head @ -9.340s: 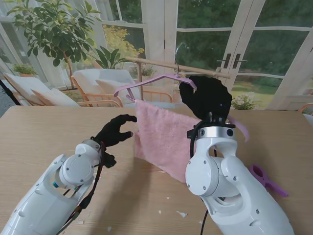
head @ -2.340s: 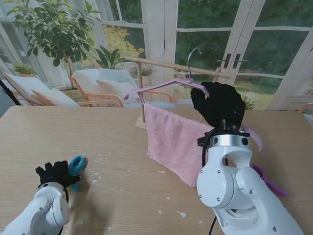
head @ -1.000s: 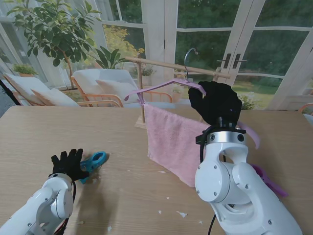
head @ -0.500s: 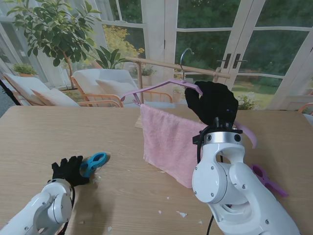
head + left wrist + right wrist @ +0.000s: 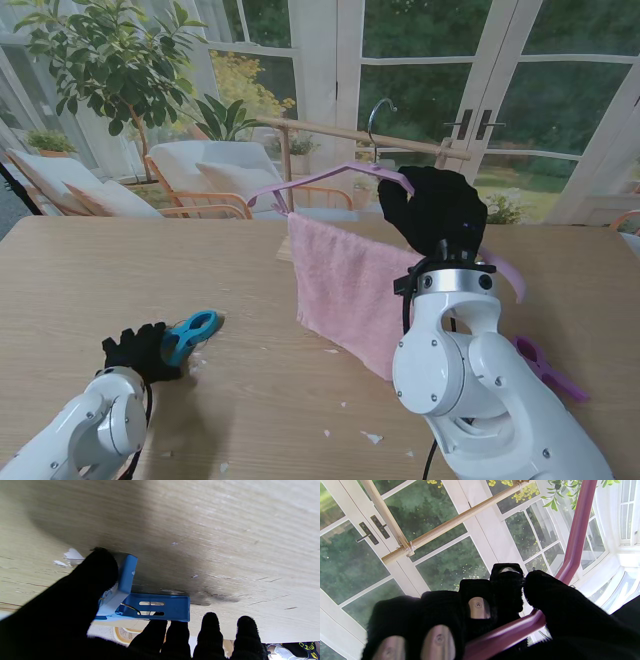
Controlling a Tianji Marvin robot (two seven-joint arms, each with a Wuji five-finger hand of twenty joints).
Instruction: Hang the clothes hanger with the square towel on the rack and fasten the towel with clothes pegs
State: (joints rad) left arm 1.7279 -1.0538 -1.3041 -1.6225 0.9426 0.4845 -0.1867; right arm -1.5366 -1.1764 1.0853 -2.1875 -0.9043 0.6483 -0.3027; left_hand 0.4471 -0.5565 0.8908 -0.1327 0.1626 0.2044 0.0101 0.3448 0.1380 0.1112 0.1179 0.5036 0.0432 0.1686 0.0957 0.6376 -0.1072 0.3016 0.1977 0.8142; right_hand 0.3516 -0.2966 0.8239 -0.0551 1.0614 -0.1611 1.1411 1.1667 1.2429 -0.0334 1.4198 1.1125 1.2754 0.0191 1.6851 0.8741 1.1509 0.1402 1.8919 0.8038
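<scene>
My right hand (image 5: 435,210) is shut on the pink hanger (image 5: 320,180), held up with its metal hook (image 5: 375,112) near the wooden rack bar (image 5: 320,128); whether the hook touches the bar I cannot tell. The pink square towel (image 5: 350,285) hangs from the hanger. In the right wrist view my right hand (image 5: 475,610) wraps the hanger's arm (image 5: 510,632), with the rack bar (image 5: 450,522) beyond. On the near left of the table, my left hand (image 5: 138,350) closes on the handle end of a blue peg (image 5: 192,333). The thumb (image 5: 95,580) presses one handle of the blue peg (image 5: 155,605).
A purple peg (image 5: 545,368) lies on the table to the right of my right forearm. Small white scraps (image 5: 372,437) are scattered on the wooden table (image 5: 250,400). Windows, a plant and chairs stand behind the rack.
My left hand left the towel, dropped to the near left and closed on the blue peg. The right hand shifted the hanger and towel slightly left over the last second.
</scene>
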